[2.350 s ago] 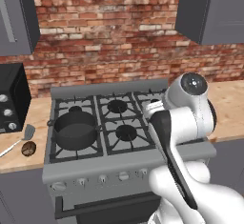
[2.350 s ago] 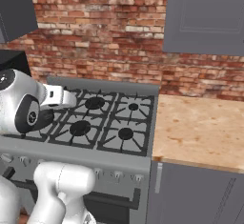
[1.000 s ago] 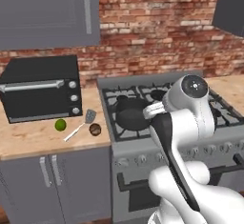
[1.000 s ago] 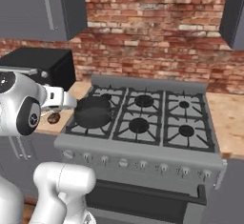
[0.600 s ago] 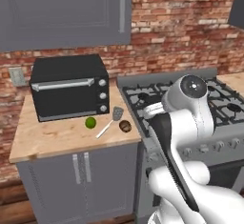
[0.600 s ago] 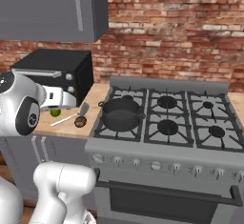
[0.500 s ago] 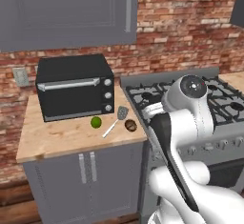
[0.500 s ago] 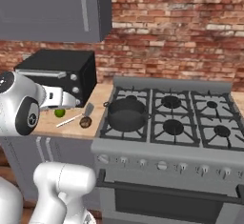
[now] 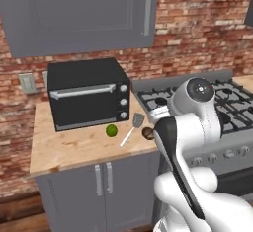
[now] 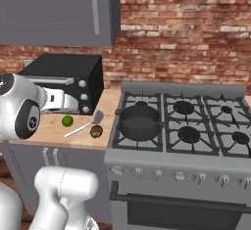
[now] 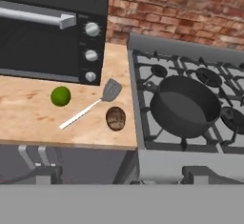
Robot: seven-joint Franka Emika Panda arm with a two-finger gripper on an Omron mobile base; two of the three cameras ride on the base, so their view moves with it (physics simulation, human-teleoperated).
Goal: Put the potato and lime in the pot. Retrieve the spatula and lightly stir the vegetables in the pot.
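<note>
So you've got all three loose items sitting on the wooden worktop (image 11: 28,118) in the left half of the hand view, in front of the black toaster oven (image 11: 43,37). Your lime (image 11: 60,96) sits left of centre, the spatula (image 11: 90,105) lies diagonally just right of it with its slotted head toward the oven, and the potato (image 11: 115,118) is just below that head, near the worktop's right edge by the stove (image 11: 190,166). Nothing's touching anything else as far as you can see. The pot (image 11: 185,106) sits empty on the stove's front left burner, right of centre. Your claw is spread wide with nothing in it, up and back from the worktop.
</note>
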